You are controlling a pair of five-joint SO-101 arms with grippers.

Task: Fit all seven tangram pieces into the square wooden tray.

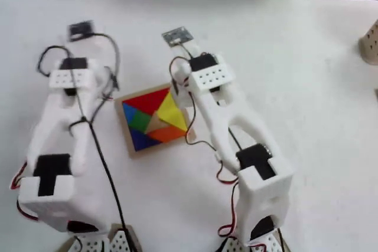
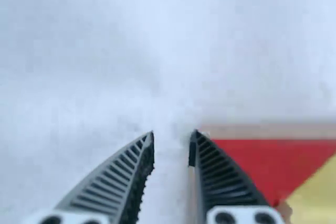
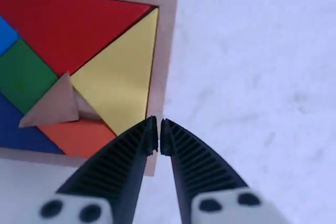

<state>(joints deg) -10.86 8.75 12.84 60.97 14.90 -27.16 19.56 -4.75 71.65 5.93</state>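
Observation:
The square wooden tray [image 1: 126,123] lies between my two arms, holding red [image 3: 68,24], yellow [image 3: 121,77], green [image 3: 21,74], blue [image 3: 16,135] and orange [image 3: 79,137] pieces. A tan triangle [image 3: 52,103] sits in the middle. My right gripper [image 3: 158,129] hangs shut over the tray's rim [image 3: 168,51] beside the yellow piece, holding nothing. My left gripper [image 2: 170,148] is open a little above bare table, just off the tray's corner [image 2: 262,129] by the red piece [image 2: 262,161], with nothing between its fingers.
White tabletop [image 1: 307,75] spreads all around the tray. Loose black and red cables [image 1: 100,146] run along both arms. A pale perforated object [image 1: 370,42] stands at the far right edge.

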